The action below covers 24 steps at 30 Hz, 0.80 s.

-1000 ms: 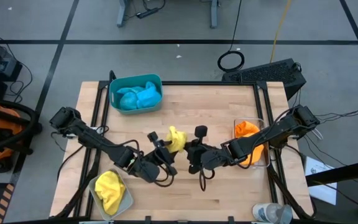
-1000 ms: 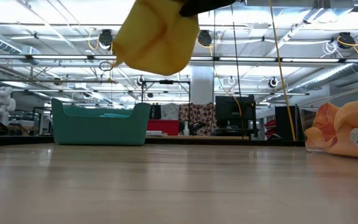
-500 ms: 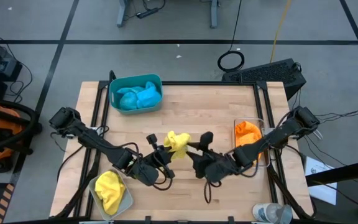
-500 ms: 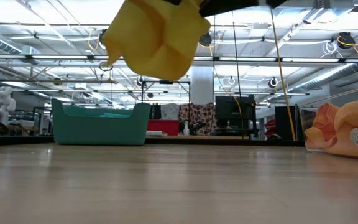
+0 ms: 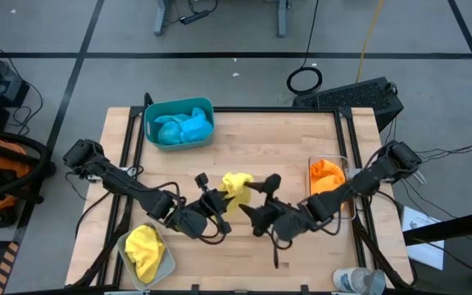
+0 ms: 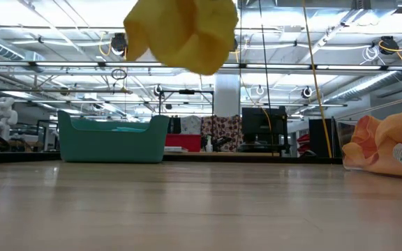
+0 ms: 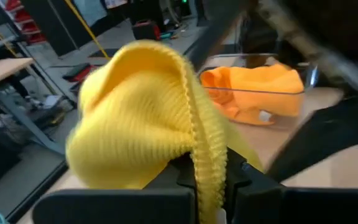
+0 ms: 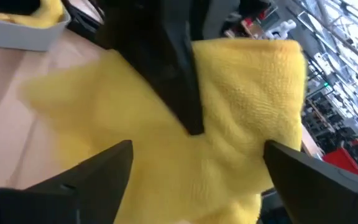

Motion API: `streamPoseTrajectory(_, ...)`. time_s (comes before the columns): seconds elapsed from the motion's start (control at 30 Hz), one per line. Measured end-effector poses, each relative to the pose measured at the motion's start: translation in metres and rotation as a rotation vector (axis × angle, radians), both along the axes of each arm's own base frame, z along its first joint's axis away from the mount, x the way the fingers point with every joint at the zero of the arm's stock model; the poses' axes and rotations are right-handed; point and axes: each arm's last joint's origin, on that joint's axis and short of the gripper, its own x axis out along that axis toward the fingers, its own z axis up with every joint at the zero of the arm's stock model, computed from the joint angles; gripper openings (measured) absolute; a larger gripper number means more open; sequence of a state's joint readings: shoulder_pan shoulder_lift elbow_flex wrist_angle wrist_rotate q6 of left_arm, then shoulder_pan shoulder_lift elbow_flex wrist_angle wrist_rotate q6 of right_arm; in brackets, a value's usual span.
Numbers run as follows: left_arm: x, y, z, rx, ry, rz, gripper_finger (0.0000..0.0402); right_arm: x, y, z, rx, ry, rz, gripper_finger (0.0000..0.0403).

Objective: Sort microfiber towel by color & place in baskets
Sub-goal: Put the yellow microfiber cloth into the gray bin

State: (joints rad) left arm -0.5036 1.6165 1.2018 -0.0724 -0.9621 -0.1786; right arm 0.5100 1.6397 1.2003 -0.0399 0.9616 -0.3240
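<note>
Handed over since a second ago: yellow towel [image 5: 235, 185] now pinched only by the left gripper [image 5: 216, 197], held above the table [image 5: 293, 139] at mid-frame in the high view. Shows at the top centre of the low view, clear of the wood. Right gripper [image 5: 256, 198], earlier clamped on the cloth, now spread wide and empty just right of it. Farther out: second yellow towel [image 5: 143, 247] in the pale grey basket [image 5: 167, 260] at lower left; two blue towels [image 5: 183, 126] in the teal basket [image 5: 152, 109] at upper left; orange towel [image 5: 325, 172] in the clear basket [image 5: 344, 211] at right.
</note>
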Motion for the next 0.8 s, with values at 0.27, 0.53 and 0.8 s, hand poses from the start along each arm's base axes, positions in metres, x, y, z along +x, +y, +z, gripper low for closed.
streamPoseTrajectory(0.27,0.002,-0.001,0.003,-0.006,-0.018,-0.034,0.0021,0.024,-0.027,-0.017,0.073,0.048,0.02,0.0372)
streamPoseTrajectory(0.53,0.002,-0.004,0.002,-0.008,0.008,-0.107,0.0023,0.026,-0.032,-0.018,0.083,0.048,0.004,0.0268)
streamPoseTrajectory(0.8,0.001,-0.005,0.002,-0.032,0.002,-0.103,0.0029,0.024,-0.029,-0.021,0.073,0.077,0.017,0.0045)
